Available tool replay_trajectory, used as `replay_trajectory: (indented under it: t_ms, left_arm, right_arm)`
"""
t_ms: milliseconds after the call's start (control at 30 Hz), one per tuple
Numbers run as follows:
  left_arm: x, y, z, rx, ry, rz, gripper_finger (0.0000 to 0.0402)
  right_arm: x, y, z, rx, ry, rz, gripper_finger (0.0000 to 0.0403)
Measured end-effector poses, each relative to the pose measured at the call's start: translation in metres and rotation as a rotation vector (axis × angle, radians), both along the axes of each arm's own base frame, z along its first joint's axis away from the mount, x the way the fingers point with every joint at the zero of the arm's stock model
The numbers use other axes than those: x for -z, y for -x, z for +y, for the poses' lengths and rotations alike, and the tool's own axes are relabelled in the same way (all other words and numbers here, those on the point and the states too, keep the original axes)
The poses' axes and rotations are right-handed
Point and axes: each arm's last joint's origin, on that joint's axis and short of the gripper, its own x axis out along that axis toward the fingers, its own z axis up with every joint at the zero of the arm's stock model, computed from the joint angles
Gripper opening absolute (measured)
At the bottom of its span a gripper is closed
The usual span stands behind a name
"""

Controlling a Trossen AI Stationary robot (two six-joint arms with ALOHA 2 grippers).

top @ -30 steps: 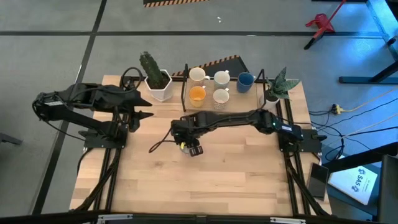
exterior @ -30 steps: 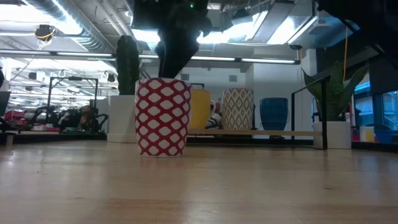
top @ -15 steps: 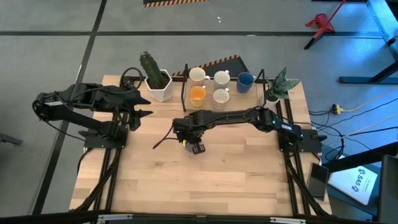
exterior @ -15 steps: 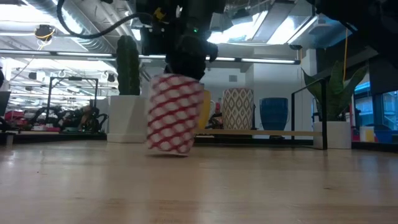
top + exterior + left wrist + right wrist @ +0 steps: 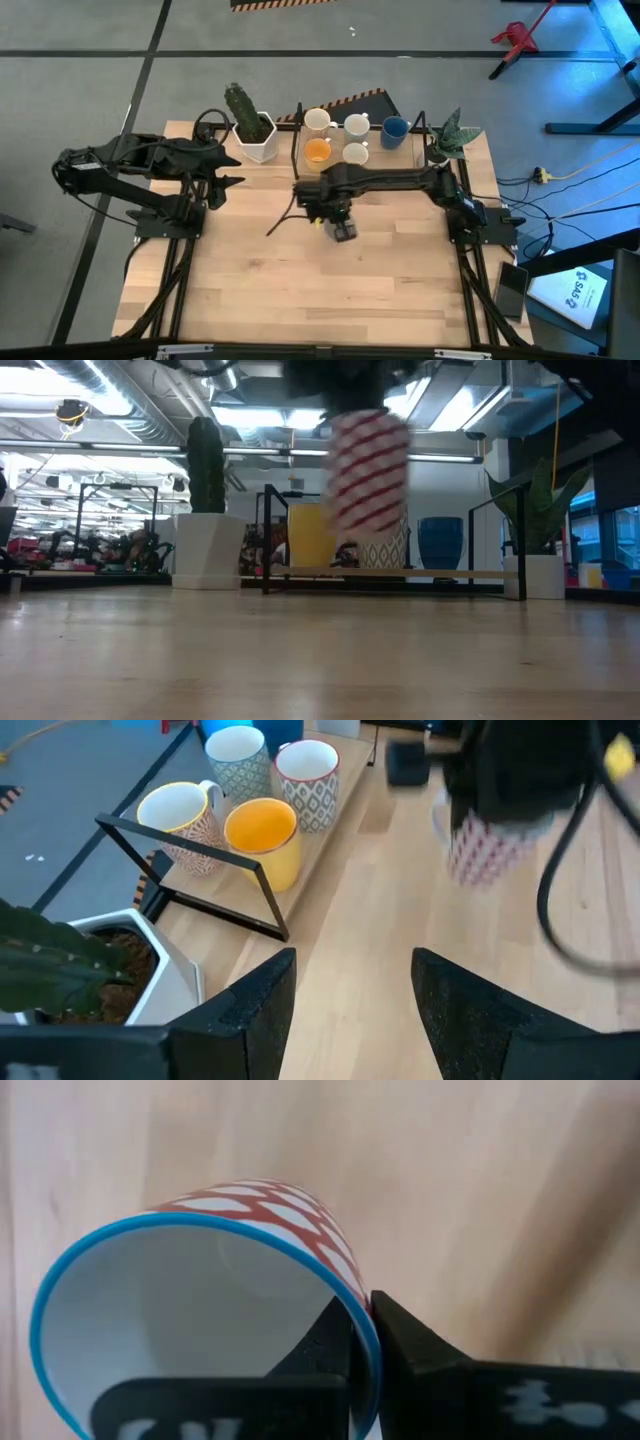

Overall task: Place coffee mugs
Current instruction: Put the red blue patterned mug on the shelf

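Observation:
A red-and-white patterned coffee mug (image 5: 368, 470) with a blue rim hangs over the middle of the table, and my right gripper (image 5: 362, 1315) is shut on it. In the high view that gripper (image 5: 333, 212) sits just in front of a low rack (image 5: 375, 143). On the rack stand several more coffee mugs: an orange one (image 5: 317, 151), a dark blue one (image 5: 394, 128) and white ones (image 5: 357, 125). My left gripper (image 5: 350, 1010) waits open at the table's left (image 5: 235, 172), holding nothing. My right gripper pinches the mug's blue rim (image 5: 345, 1295), one finger inside the mug and the other finger (image 5: 410, 1342) outside against the patterned wall. The fingers come from above, pointing down. The mug hangs below them, slightly tilted and clear of the table.
A white hexagonal pot with a cactus (image 5: 252, 130) stands left of the rack, and a small pot with a spiky plant (image 5: 445, 140) stands to its right. The rack has a thin black frame (image 5: 200, 870). Bare wood lies toward the near edge (image 5: 320, 290).
My right gripper has shut on the patterned mug's rim and lifted it off the table. It has carried the mug up and toward the table's right and far side, nearer the rack. The mug, upright on the table before, now hangs slightly tilted.

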Motion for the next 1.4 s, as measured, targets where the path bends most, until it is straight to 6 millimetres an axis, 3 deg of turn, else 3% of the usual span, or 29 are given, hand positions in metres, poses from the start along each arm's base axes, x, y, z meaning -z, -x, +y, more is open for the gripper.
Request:
replay_trajectory:
  t_ms: [167, 367, 500, 667, 867, 1067, 1400]
  left_arm:
    - [0.0, 0.0, 0.001, -0.008, -0.026, 0.004, 0.0194]
    - [0.0, 0.001, 0.001, -0.003, -0.033, 0.008, 0.0194]
    - [0.0, 0.001, 0.001, -0.012, -0.042, 0.009, 0.0194]
    - [0.0, 0.001, 0.002, -0.023, -0.051, 0.009, 0.0194]
    - [0.0, 0.001, 0.002, -0.029, -0.06, 0.009, 0.0194]
    - [-0.001, 0.001, 0.003, -0.059, -0.083, 0.008, 0.0194]
    - [-0.001, 0.001, 0.003, -0.078, -0.096, 0.006, 0.0194]
  right_arm:
    - [-0.027, 0.024, -0.023, 0.06, 0.037, -0.02, 0.0002]
    - [-0.045, 0.084, -0.056, 0.205, 0.061, -0.016, 0.0001]
    - [-0.038, 0.125, -0.086, 0.356, 0.055, -0.031, 0.0001]
    - [-0.018, 0.154, -0.12, 0.498, 0.045, -0.004, 0.0001]
    - [-0.002, 0.171, -0.156, 0.564, 0.025, 0.015, 0.0]
    - [0.002, 0.193, -0.19, 0.676, -0.009, 0.008, 0.0]
    - [0.005, 0.204, -0.209, 0.761, -0.009, 0.01, 0.0]
